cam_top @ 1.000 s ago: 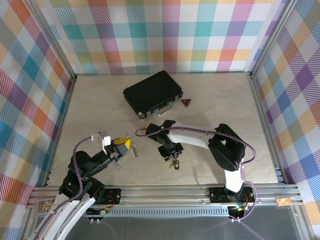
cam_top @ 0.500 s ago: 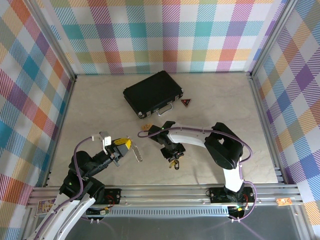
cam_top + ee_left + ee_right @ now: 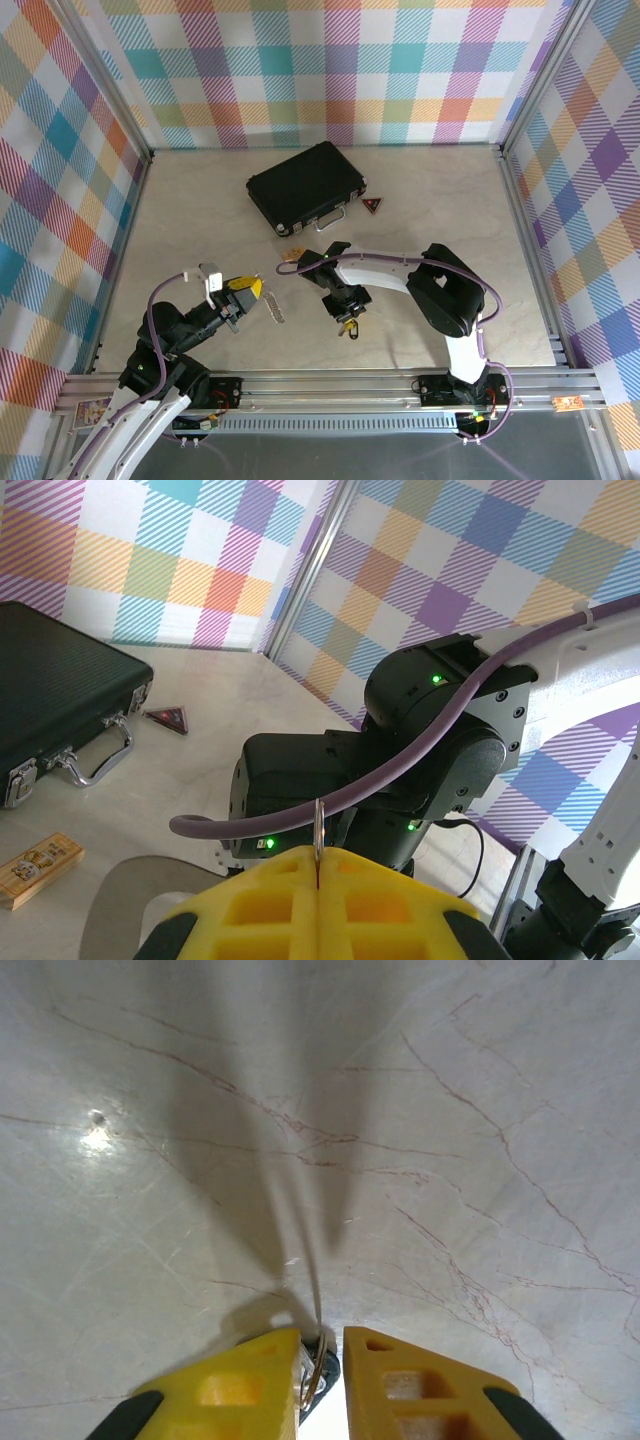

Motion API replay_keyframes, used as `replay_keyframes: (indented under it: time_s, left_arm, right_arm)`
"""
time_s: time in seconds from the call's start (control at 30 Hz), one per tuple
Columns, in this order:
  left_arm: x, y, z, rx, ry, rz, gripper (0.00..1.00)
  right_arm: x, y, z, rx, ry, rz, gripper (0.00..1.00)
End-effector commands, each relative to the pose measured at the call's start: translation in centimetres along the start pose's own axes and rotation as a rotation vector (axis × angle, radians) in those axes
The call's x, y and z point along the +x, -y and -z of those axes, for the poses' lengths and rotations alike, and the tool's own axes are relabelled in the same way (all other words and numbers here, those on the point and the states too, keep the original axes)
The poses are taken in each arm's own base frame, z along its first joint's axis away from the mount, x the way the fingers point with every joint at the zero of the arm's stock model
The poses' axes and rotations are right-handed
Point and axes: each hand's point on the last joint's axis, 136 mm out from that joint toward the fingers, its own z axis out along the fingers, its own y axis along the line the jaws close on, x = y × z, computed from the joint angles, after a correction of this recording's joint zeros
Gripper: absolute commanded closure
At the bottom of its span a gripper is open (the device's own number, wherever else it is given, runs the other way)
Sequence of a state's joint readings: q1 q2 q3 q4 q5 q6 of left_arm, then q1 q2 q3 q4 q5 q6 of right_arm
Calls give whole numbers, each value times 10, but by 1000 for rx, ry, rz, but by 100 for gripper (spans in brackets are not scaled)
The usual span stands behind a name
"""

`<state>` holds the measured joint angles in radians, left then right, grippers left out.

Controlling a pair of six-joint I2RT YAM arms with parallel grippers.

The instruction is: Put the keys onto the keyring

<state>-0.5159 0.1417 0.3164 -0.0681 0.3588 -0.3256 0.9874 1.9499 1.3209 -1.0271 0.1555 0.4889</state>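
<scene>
My left gripper (image 3: 250, 290) is shut on the keys (image 3: 274, 308), a silvery strip that sticks out to the right of its yellow fingers above the table. In the left wrist view the thin metal loop (image 3: 318, 825) stands edge-on, pinched between the closed pads (image 3: 318, 852). My right gripper (image 3: 345, 318) points down at the table over the keyring (image 3: 347, 326), a small dark piece. In the right wrist view the keyring (image 3: 318, 1372) sits between the yellow fingers (image 3: 320, 1335), which stand close around it, the left one touching it.
A black case (image 3: 305, 185) lies at the back of the table, also in the left wrist view (image 3: 50, 700). A red triangle (image 3: 372, 205) sits by its handle, and a small tan block (image 3: 293, 254) lies just behind the right arm's wrist (image 3: 400, 760).
The right gripper's fingers have closed in on the keyring and its wrist has settled slightly lower over it. The left gripper has stayed put with the keys.
</scene>
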Motion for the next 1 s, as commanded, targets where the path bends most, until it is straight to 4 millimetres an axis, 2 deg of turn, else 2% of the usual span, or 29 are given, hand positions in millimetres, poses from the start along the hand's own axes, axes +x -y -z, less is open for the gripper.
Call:
replay_keyframes:
  time_s: [0.0, 0.37, 0.57, 0.97]
  left_arm:
    - [-10, 11, 2, 46, 41, -14, 100]
    - [-8, 9, 1, 41, 35, -10, 100]
    - [-8, 9, 1, 41, 33, -9, 100]
    - [-7, 8, 0, 35, 27, -2, 100]
  right_arm:
    - [6, 4, -3, 7, -20, -3, 86]
    - [9, 10, 1, 13, 17, -34, 93]
    - [10, 14, 4, -5, 98, -90, 96]
    - [-3, 6, 11, -124, 527, -294, 98]
